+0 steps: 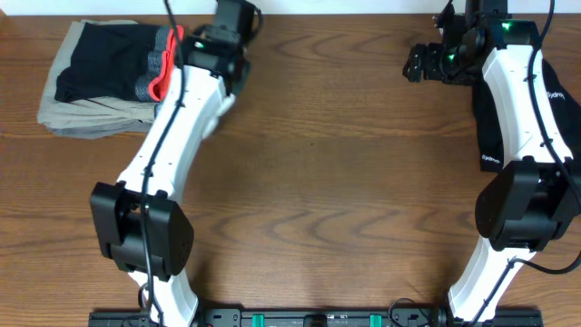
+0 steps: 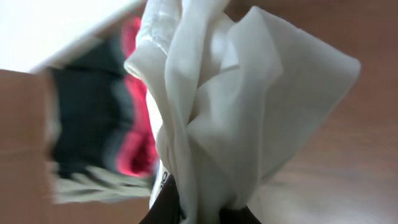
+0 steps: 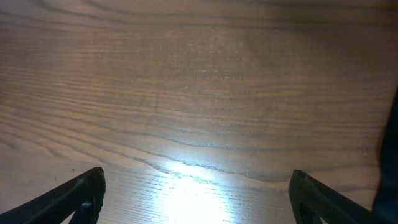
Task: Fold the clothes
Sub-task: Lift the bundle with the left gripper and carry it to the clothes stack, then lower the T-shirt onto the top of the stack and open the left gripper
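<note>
Task stage: early. Judged to be pick-up and transfer, with no fold made yet.
Left end effector (image 2: 202,214): jaws shut tight on a gathered bunch of the white T-shirt (image 2: 217,118).
T-shirt position: rises from between the left jaws and fills the view ahead of them. It is crumpled in loose pleats, not spread. A bit of dark lettering is visible near the jaws; graphic and neck label are not.
Right end effector (image 3: 199,199): jaws wide apart, holding nothing. Only bare desk (image 3: 199,93) lies ahead of it.
Folded stack (image 1: 91,82): beige, black and grey-red, just beyond the left end effector and to its left. Appears finished.
Black top (image 1: 483,127): to the side of the right end effector, partly under its arm.
Done: one grasp secured on the T-shirt.
Remaining (judged): lay the T-shirt flat on the open desk between the two end effectors, smooth it, then make every fold.
Unclear: whether any part of the T-shirt touches the desk cannot be told.
</note>
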You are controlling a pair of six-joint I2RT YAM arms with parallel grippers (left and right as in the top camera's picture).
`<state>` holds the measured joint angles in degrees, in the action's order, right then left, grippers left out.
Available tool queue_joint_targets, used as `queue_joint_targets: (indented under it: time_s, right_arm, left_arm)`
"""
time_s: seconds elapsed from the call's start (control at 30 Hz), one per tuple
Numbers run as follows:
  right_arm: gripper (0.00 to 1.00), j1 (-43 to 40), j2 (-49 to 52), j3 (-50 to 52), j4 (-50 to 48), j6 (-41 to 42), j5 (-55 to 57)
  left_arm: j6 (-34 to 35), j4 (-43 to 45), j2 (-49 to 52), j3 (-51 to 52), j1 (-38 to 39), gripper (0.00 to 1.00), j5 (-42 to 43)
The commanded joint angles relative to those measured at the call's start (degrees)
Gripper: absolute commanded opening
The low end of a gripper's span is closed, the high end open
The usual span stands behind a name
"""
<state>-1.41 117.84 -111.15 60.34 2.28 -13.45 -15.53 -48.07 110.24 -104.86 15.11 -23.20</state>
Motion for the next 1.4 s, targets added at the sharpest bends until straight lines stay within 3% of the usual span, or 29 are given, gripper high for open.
queue_joint_targets:
  time_s: [0.0,0.23,0.43,0.63,0.73,0.97,1.37]
  right_arm:
    - [0.92,0.0,-0.5,0.3,-0.1,-0.9,-0.1]
    - [0.92,0.0,-0.5,0.3,-0.4,-0.9,-0.1]
    - [0.91,0.3,-0.5,0.3,-0.3,-0.6,-0.1]
    - [0.89,0.4,-0.5,0.3,-0.3,-0.6,-0.1]
    - [0.87,0.5,-0.5,0.3,0.2,-0.6,-0.1]
    - [0.86,3.0,-0.5,0.4,0.8,-0.7,0.0]
    - [0.86,6.7,-0.5,0.4,0.2,-0.7,3.2]
  left_arm:
    - [-7.8,3.6,-1.6,-4.2,-2.5,0.06,-9.7]
    - [-22.7,19.8,-1.7,-6.2,-6.8,0.06,-17.2]
    - [-36.5,27.3,-1.4,-6.2,-11.3,0.06,-11.8]
    - [-38.0,32.4,0.8,-6.2,-18.2,0.06,-7.6]
    - [-41.9,32.4,2.7,-6.1,-21.7,0.06,-4.2]
    - [-43.6,34.7,8.3,-6.1,-28.3,0.06,-3.0]
    - [-43.5,41.3,16.0,-6.1,-29.5,0.05,-2.4]
